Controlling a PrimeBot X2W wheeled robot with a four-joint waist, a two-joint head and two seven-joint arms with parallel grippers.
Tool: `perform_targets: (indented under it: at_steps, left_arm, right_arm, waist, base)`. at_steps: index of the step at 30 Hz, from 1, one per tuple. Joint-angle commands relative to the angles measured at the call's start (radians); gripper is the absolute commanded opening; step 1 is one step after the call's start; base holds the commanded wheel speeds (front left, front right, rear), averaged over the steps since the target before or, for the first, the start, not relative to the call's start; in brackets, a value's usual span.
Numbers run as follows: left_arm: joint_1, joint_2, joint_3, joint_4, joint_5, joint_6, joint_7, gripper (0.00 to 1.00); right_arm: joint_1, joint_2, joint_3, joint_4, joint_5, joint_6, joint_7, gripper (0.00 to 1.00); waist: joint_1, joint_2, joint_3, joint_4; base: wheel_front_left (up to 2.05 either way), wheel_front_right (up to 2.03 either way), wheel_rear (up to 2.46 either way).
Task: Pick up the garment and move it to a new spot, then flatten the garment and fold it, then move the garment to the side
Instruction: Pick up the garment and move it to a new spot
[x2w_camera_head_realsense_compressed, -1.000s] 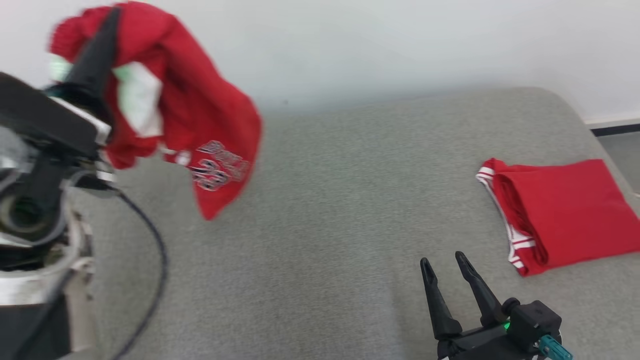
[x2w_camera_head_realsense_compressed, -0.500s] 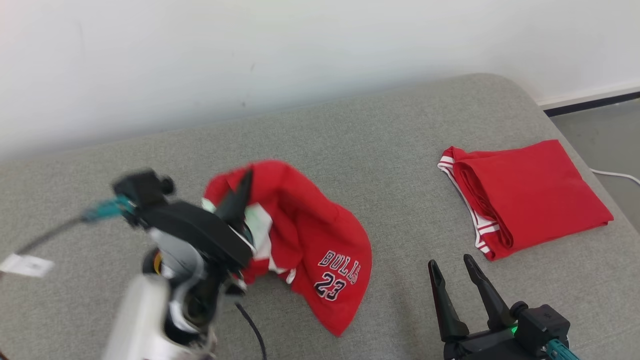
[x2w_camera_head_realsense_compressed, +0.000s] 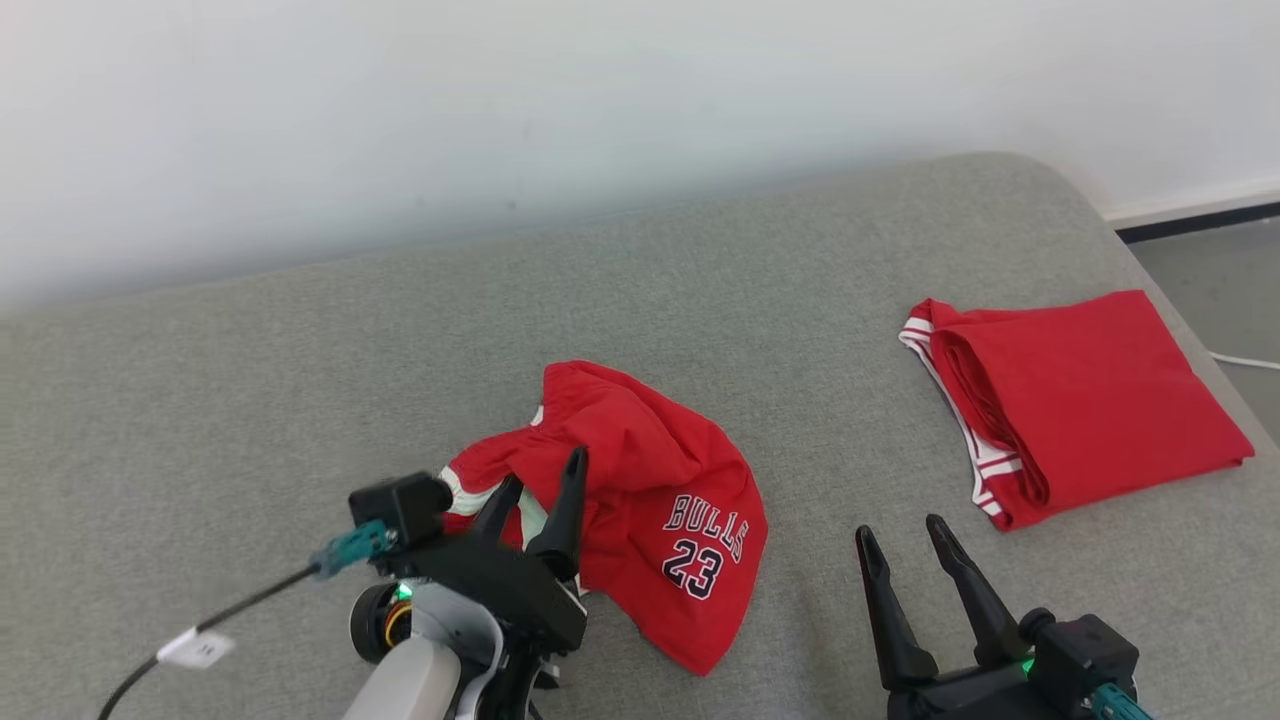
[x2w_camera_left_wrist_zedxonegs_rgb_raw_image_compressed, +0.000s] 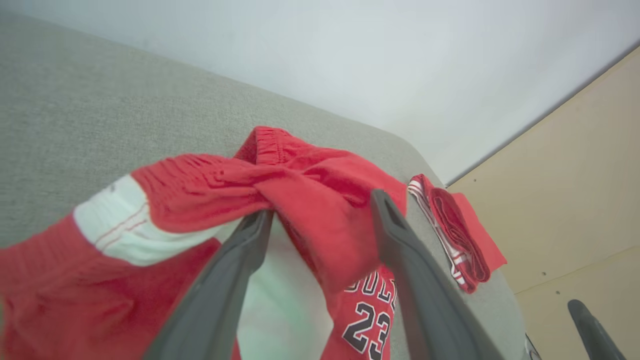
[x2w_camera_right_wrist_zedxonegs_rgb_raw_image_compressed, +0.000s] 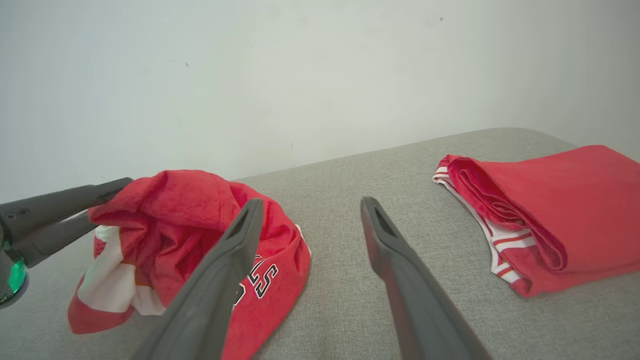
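Observation:
The garment (x2w_camera_head_realsense_compressed: 650, 480) is a pair of red shorts with white trim and "BULLS 23" print, lying crumpled on the grey cushion (x2w_camera_head_realsense_compressed: 300, 400). My left gripper (x2w_camera_head_realsense_compressed: 545, 475) rests at its near left edge, open. In the left wrist view its fingers (x2w_camera_left_wrist_zedxonegs_rgb_raw_image_compressed: 250, 240) stand wide apart with a loose fold of the garment (x2w_camera_left_wrist_zedxonegs_rgb_raw_image_compressed: 200, 185) between them. My right gripper (x2w_camera_head_realsense_compressed: 898, 530) is open and holds nothing, low on the cushion to the right of the shorts. In the right wrist view, the right gripper (x2w_camera_right_wrist_zedxonegs_rgb_raw_image_compressed: 311, 202) points between the garment (x2w_camera_right_wrist_zedxonegs_rgb_raw_image_compressed: 200, 215) and the folded piece.
A second red garment (x2w_camera_head_realsense_compressed: 1090, 400), folded with white-striped edges, lies at the cushion's right end and appears as the folded piece (x2w_camera_right_wrist_zedxonegs_rgb_raw_image_compressed: 550, 200) in the right wrist view. A white wall (x2w_camera_head_realsense_compressed: 600, 100) runs behind. Floor and a white cable (x2w_camera_head_realsense_compressed: 1240, 360) lie beyond the right edge.
My left gripper came down from high at the left with the shorts, laid them on the cushion and opened. The head camera shifted as well. The right gripper stayed put.

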Motion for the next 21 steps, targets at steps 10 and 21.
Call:
perform_targets:
  at_steps: [10,21]
  left_arm:
    - [0.176,0.066,0.021,-0.146,0.084,-0.008,-0.23,1.0]
    - [0.452,0.104,0.251,-0.363,0.418,0.002,-0.262,1.0]
  right_arm:
    - [0.069,-0.022,-0.071,-0.019,0.0,-0.003,0.002,1.0]
    - [0.16,-0.035,-0.191,-0.073,-0.024,-0.003,0.015,1.0]
  waist:
    - [-0.0001,0.0,-0.055,0.078]
    - [-0.0001,0.0,-0.103,0.182]
  base:
    - [0.0,0.0,0.0]
    - [0.0,0.0,0.0]
